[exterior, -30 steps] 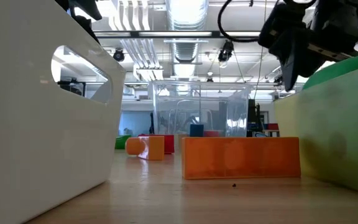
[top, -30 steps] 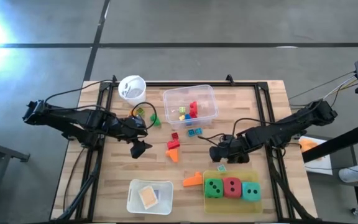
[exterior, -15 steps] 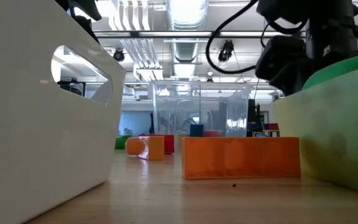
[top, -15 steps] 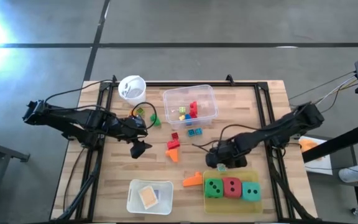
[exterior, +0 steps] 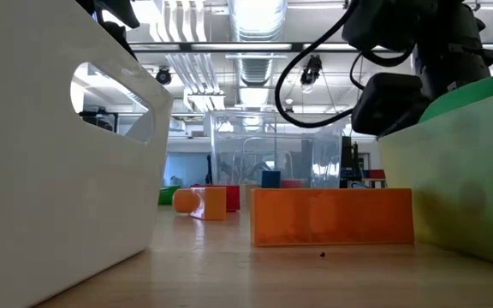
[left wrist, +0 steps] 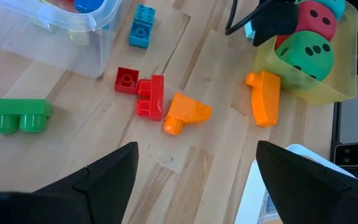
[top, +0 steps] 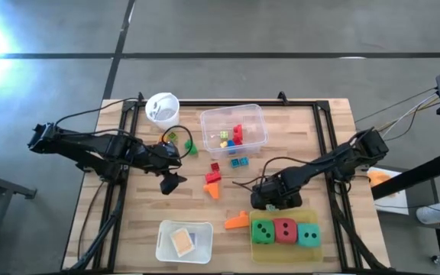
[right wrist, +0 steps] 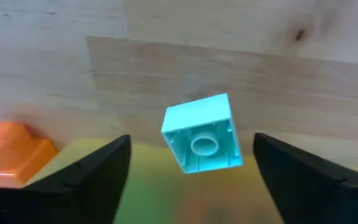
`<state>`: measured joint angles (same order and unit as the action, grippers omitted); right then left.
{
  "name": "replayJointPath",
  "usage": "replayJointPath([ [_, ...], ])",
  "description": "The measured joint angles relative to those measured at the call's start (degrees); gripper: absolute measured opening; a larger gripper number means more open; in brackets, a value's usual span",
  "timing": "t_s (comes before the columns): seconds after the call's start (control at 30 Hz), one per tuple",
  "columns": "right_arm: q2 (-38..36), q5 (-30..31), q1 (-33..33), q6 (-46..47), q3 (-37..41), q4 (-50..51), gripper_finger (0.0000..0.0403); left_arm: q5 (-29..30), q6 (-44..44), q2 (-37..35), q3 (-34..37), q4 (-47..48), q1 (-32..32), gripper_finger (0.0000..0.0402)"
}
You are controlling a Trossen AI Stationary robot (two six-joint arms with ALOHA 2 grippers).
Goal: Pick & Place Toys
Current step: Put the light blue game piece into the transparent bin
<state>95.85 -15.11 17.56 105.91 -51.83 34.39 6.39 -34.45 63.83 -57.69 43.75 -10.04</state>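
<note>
A small pale teal block (right wrist: 201, 140) lies hollow side up on the wood, close to the yellow-green tray (top: 317, 248) that holds the green die (top: 263, 229), red die (top: 285, 228) and teal die (top: 308, 234). My right gripper (right wrist: 191, 180) hangs open just above this block, pointing steeply down, with one finger on either side and no touch showing. In the high view the gripper (top: 270, 202) partly hides the block. My left gripper (top: 170, 182) waits open at mid-left, above bare wood, short of the red and orange blocks (left wrist: 160, 102).
An orange block (top: 237, 221) lies beside the tray's left end. A clear tub (top: 234, 130) with a few blocks stands at the far middle, with a blue block (top: 239, 162) in front of it. There is a white cup (top: 162, 107) at the far left, a green block (top: 189, 147), and a white bin (top: 183, 241) at the near left.
My right gripper has come down and toward the table's near edge, tipping to point more steeply down, and now stands low over the teal block by the tray. No toy has moved.
</note>
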Motion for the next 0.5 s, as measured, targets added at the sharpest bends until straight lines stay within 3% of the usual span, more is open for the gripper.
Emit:
replayJointPath([
  [0.33,0.0,0.5,-0.1,0.6,0.2,1.9,0.0146,0.0,0.0,0.0,0.0,0.0,0.0,0.033],
  [0.4,-0.1,0.9,-0.1,0.4,0.1,1.9,0.0119,0.0,0.0,0.0,0.0,0.0,0.0,0.033],
  [0.5,-0.1,1.2,-0.1,0.3,0.1,1.9,0.0114,0.0,0.0,0.0,0.0,0.4,0.0,0.033],
])
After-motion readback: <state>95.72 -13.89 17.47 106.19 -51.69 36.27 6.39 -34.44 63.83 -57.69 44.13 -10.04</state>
